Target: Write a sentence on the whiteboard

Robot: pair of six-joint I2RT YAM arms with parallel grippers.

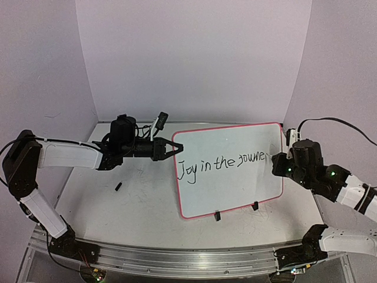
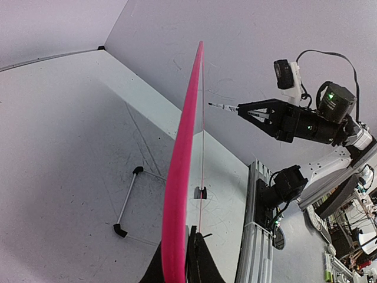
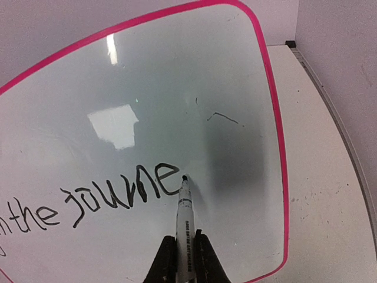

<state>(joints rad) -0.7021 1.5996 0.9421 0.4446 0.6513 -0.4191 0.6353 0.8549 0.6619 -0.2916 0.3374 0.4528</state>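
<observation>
Propped up on the table (image 1: 135, 200) by the left gripper (image 1: 171, 148) pinching its left edge, the whiteboard (image 1: 235, 188) reads "Joy in the journe", so the right gripper (image 3: 184, 252), clamped on the marker (image 3: 184, 215), seemingly owes a "y" beside that last "e".

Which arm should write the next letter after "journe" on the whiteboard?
Right. The right gripper is shut on the marker, whose tip is at the whiteboard just after the last "e". The left gripper is clamped on the board's left edge, holding it propped up.
</observation>
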